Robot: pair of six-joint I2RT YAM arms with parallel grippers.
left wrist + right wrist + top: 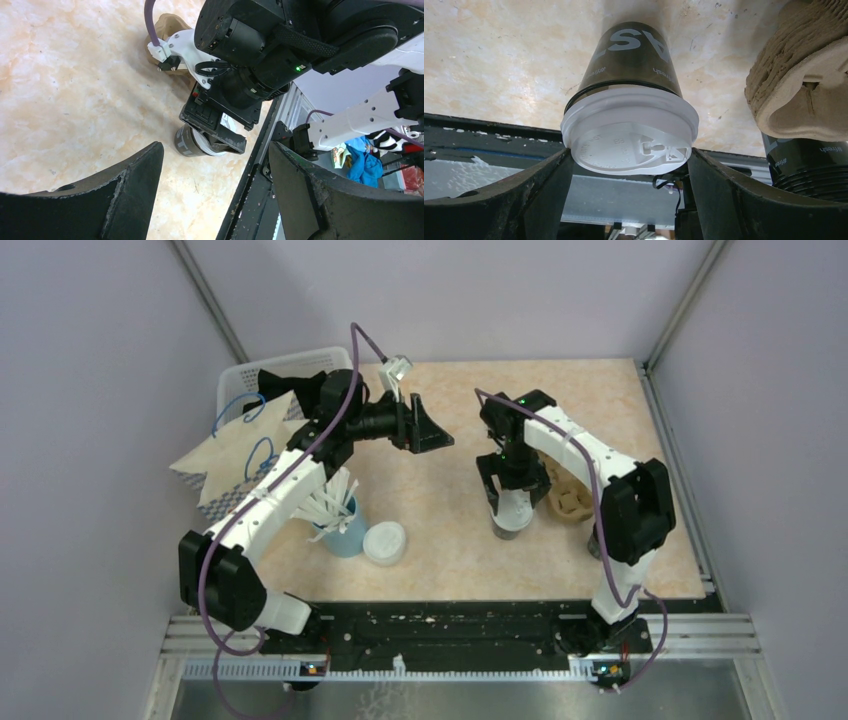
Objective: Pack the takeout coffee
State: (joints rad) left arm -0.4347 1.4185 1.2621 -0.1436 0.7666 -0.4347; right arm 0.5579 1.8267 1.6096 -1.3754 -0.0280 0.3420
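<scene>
top view: the takeout coffee (511, 515) stands upright on the surface (450, 560), a little toward 3 o'clock from the middle. the right gripper (512, 502) is set down over it, fingers spread to either side of the lid. a pulp cup carrier (572, 502) lies just beside the cup at its 3 o'clock. the left gripper (428, 430) hangs in the air toward 11 o'clock of the cup, apart from it, its fingers spread with nothing between them. at 9 o'clock of the coffee stands a light blue cup of white straws (343, 530), with a loose white lid (385, 543) just beside it at its 3 o'clock. a white basket (240, 375) sits in the 11 o'clock corner, with paper bags (225, 455) at its 6 o'clock.

left wrist view: the two dark fingers stand wide apart, holding nothing. toward 12 o'clock the right gripper surrounds the coffee.

right wrist view: the greyish-white lid fills the gap between the fingers, which sit right at its rim at 9 and 3 o'clock; whether they press on it i cannot tell. the cup's base rests on the surface. the carrier shows at 2 o'clock, a second dark cup (809, 160) at 4 o'clock.
</scene>
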